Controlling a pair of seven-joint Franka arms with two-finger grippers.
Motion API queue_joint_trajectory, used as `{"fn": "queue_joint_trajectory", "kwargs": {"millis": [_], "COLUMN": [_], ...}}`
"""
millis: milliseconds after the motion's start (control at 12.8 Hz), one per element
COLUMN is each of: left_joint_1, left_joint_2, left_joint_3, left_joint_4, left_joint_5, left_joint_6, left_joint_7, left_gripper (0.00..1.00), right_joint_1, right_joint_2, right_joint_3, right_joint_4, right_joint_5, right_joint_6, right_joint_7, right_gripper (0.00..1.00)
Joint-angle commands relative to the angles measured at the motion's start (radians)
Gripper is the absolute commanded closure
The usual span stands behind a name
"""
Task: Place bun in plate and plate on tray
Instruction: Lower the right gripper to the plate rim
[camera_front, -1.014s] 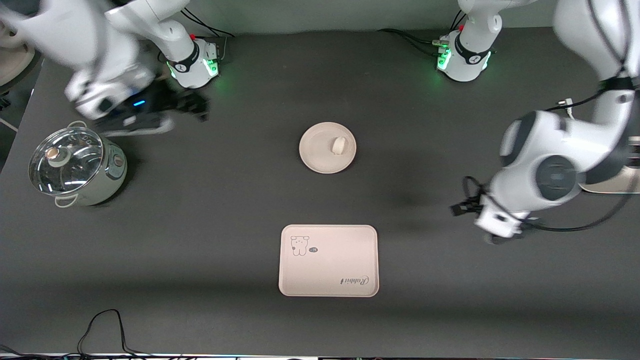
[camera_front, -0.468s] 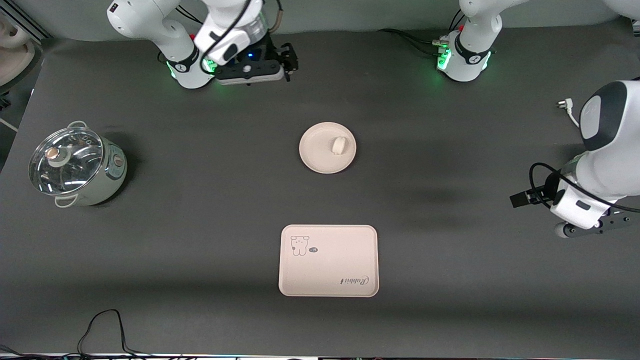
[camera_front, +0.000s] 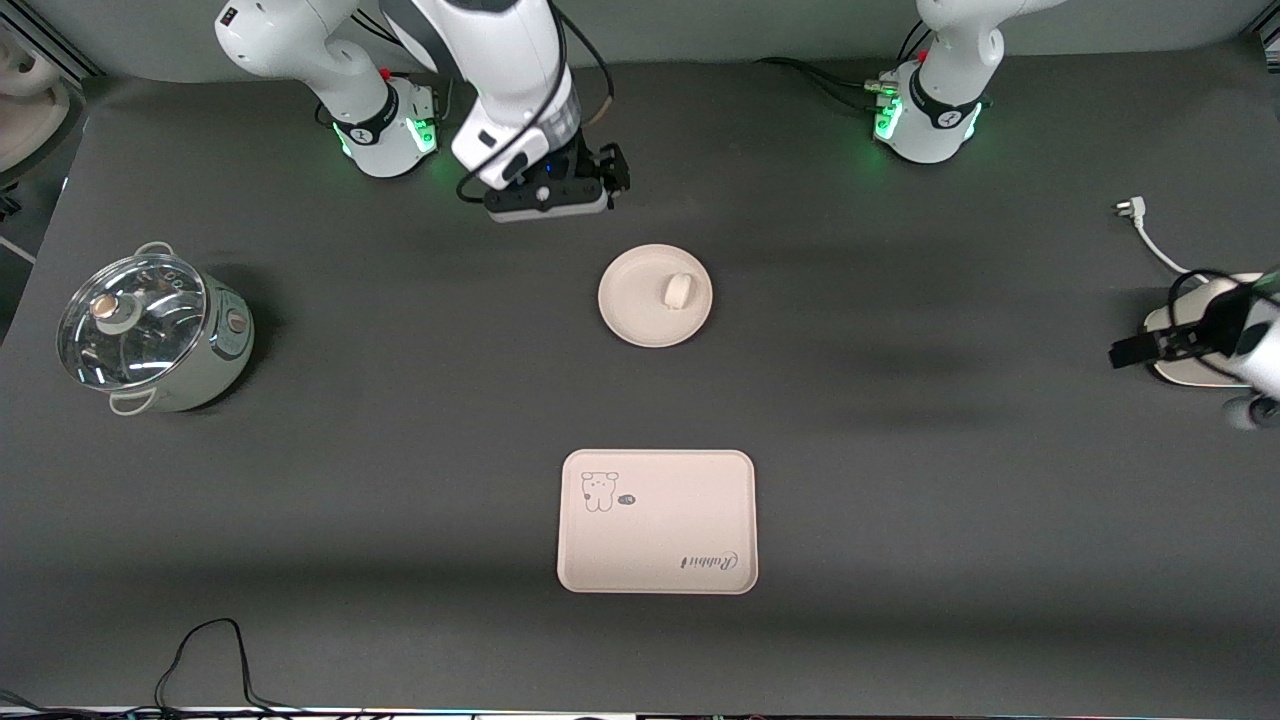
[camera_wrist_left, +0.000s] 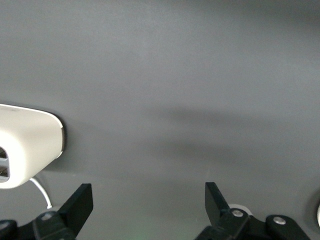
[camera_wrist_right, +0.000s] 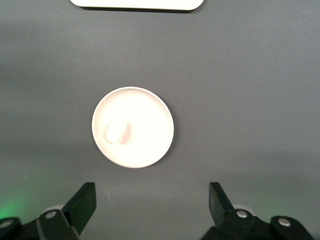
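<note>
The bun (camera_front: 677, 291) already sits in the round plate (camera_front: 640, 320), toward the plate's 3 o'clock edge in the front view. Its long way runs 12 to 6. The right gripper (camera_front: 560, 190), fingers wide apart, hangs over the table by the plate's 11 o'clock. It should come down slowly, pinch the rim away from the bun, and keep the plate flat on the way to the tray (camera_front: 657, 521) at 6 o'clock. The left gripper (camera_wrist_left: 148, 207), also wide open, waits over the table at its own end.

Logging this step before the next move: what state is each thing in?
Bun: lying in the plate.
Plate: on the table, not on the tray.
Tray: bare, nearer the camera than the plate.
Pot: lid on.
Right gripper: open, empty.
Left gripper: open, empty, near the white box.
</note>
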Motion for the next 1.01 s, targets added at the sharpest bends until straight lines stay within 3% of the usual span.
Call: {"fn": "queue_joint_trajectory", "kwargs": {"millis": [0,234,624,936], "left_joint_1": [-0.064,-0.069,-0.071,-0.088], "left_joint_2": [-0.101,-0.148,-0.167,-0.179], "left_joint_3": [0.039,0.03,0.007,0.002], "left_joint_4": [-0.037,-0.065,-0.103,-0.113], "left_joint_5": [-0.027,-0.031,-0.031,-0.024], "left_joint_6": [-0.046,-0.066,-0.067,-0.076], "left_joint_7": [0.017,0.017,0.026,0.026], "left_gripper": [0.0,0.0,0.0,0.0], "right_joint_1": [0.019,0.032,0.05,0.05], "right_joint_2": [-0.033,0.02,0.233,0.327], "right_joint_3": [-0.014,-0.012,-0.006,0.025], "right_joint_4": [-0.217,-0.36,-0.373,-0.373], "right_joint_5": [0.043,0.059,0.078,0.14], "right_joint_6": [0.251,0.48,0.684,0.801], "right_joint_7": [0.004,-0.019,-0.004,-0.004], "right_gripper": [0.0,0.0,0.0,0.0]}}
